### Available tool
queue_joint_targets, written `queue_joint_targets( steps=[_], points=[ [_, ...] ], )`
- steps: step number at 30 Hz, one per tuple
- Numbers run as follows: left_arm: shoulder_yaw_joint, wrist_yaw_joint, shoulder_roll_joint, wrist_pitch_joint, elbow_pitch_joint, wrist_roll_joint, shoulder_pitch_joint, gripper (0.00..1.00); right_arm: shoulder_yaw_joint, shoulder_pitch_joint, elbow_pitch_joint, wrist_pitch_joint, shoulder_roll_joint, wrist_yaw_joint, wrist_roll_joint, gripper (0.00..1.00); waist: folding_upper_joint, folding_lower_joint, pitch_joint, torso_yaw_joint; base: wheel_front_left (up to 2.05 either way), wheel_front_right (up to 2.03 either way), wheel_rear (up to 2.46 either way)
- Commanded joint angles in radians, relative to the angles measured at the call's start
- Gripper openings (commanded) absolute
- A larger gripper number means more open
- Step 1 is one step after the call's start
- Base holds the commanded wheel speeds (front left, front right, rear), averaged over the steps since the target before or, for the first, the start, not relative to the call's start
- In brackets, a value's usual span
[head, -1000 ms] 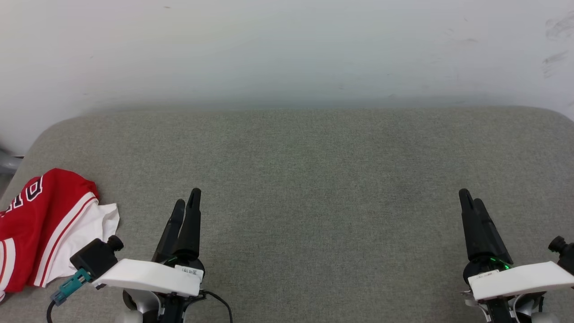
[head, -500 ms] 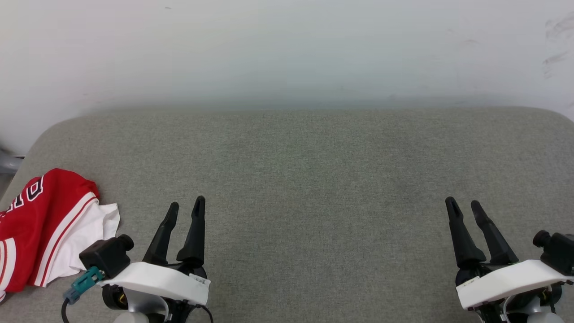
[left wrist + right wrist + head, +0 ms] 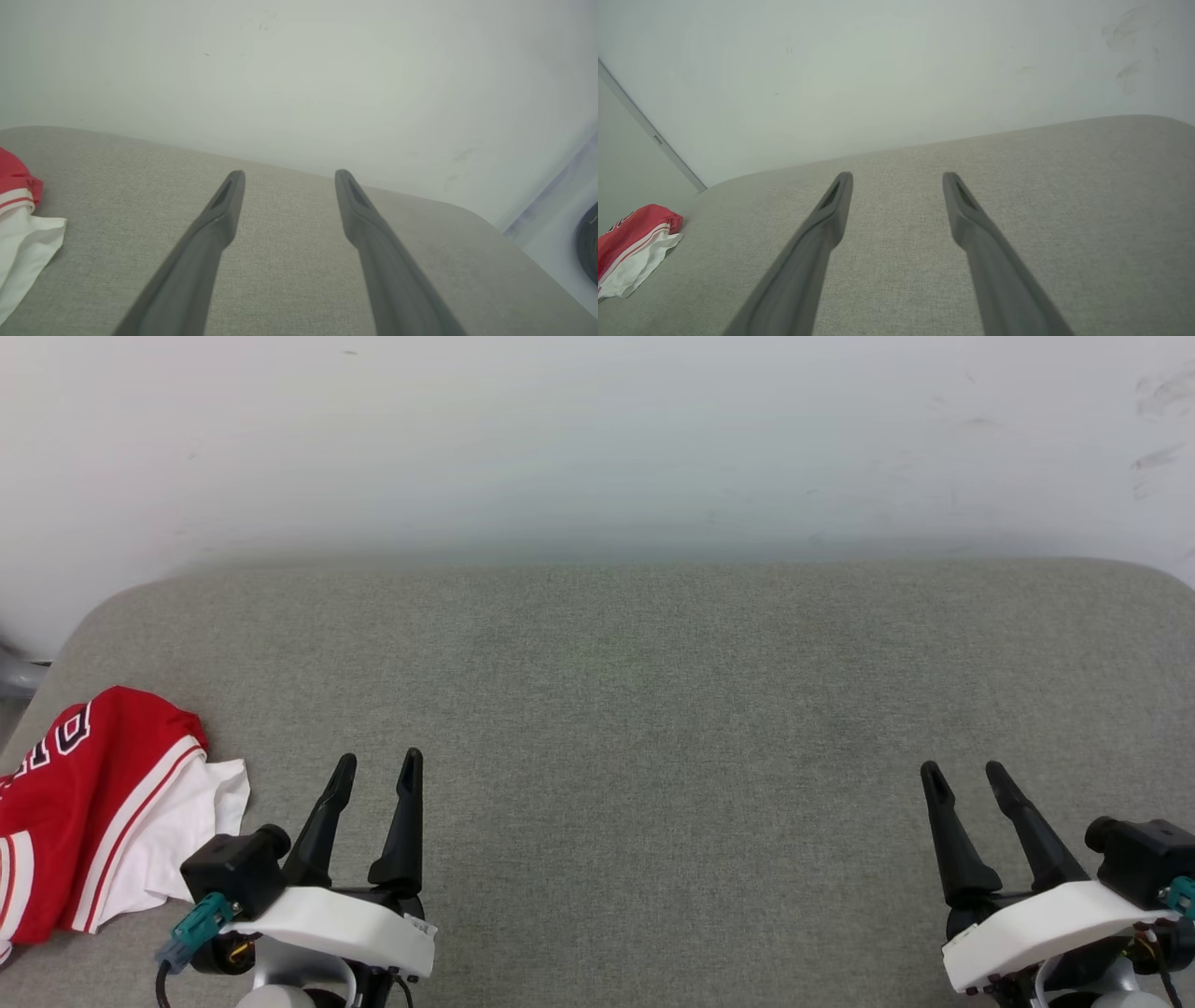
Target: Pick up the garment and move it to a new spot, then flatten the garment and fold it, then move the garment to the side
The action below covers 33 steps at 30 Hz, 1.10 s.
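The garment (image 3: 84, 812), red with a white sleeve and striped trim, lies bunched at the left edge of the grey padded surface (image 3: 635, 709). It also appears in the left wrist view (image 3: 18, 219) and the right wrist view (image 3: 633, 242). My left gripper (image 3: 378, 765) hovers high at the lower left, just right of the garment and apart from it, open with nothing between its fingers. At the lower right my right gripper (image 3: 962, 777) is open and empty too, far from the garment.
A pale wall (image 3: 597, 439) rises behind the grey padded surface, whose rounded far corners curve down at left and right. A grey pipe-like object (image 3: 14, 674) sits at the far left beyond the edge.
Both grippers have turned about their wrists so the two fingers now show side by side, and both have drawn back slightly toward the bottom edge. The garment has not moved.
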<state>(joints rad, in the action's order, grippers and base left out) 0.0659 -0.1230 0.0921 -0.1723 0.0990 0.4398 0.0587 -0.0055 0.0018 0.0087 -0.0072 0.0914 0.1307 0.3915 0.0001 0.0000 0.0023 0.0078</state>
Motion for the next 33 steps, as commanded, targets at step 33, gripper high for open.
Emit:
queue_joint_targets(
  steps=[33],
  points=[
    [-0.008,-0.006,-0.012,-0.076,0.047,-0.256,0.006,1.00,-0.054,0.038,-0.077,-0.021,-0.042,0.000,-0.262,1.00,-0.0001,0.0000,0.003,0.001,0.00,0.00,0.00]
  ],
)
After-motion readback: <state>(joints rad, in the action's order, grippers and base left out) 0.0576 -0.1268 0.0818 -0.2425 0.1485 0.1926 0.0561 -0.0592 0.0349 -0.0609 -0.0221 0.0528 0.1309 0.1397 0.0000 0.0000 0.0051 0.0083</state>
